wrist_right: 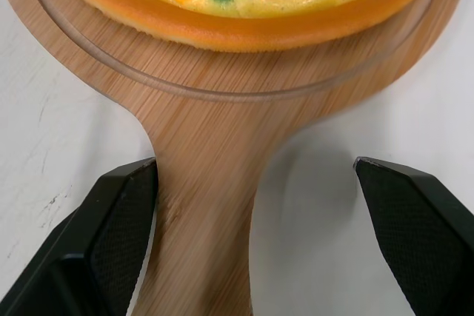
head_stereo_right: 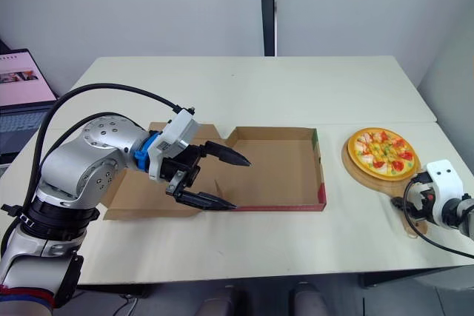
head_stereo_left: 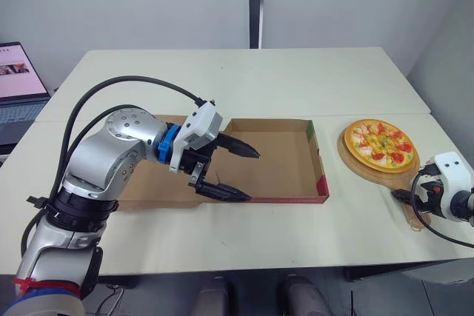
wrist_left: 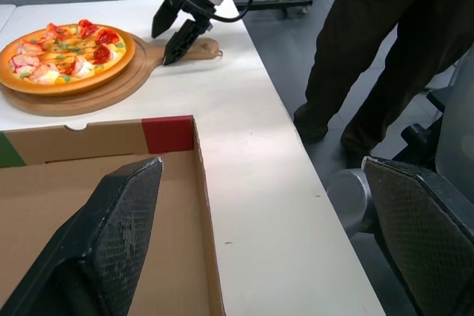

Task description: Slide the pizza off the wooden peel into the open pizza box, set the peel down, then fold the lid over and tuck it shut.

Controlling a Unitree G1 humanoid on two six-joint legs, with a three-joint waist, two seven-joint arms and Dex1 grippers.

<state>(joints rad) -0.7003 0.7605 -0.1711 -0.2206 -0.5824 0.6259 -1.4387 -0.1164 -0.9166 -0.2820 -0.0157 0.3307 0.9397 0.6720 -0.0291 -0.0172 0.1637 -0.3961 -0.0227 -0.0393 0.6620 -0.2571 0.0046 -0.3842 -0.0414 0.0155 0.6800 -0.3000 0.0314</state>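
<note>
**Both claws apart, pizza on the peel**

My right gripper (wrist_right: 253, 164) is spread wide at the handle of the wooden peel (head_stereo_left: 354, 163). One finger (wrist_right: 111, 234) sits just against the handle's edge; the other stands well off it, with bare table between. Nothing is clamped.

The pizza (head_stereo_left: 380, 143) lies whole on the peel's round board, on the white table (head_stereo_left: 244, 86), to the right of the pizza box (head_stereo_left: 278, 164) and apart from it.

The box is open and empty. Its lid (head_stereo_left: 144, 192) lies flat on the table on the left side, partly hidden behind my left arm.

My left gripper (head_stereo_left: 253, 177) is open too, holding nothing. It hangs well above the box near its front wall. In the left wrist view one finger (wrist_left: 111, 242) is above the cardboard floor and the other is outside that wall — the wall runs between them.

A laptop (head_stereo_left: 18, 86) sits at the far left, and a person's dark trousers (wrist_left: 385, 49) show past the table's right end.
</note>
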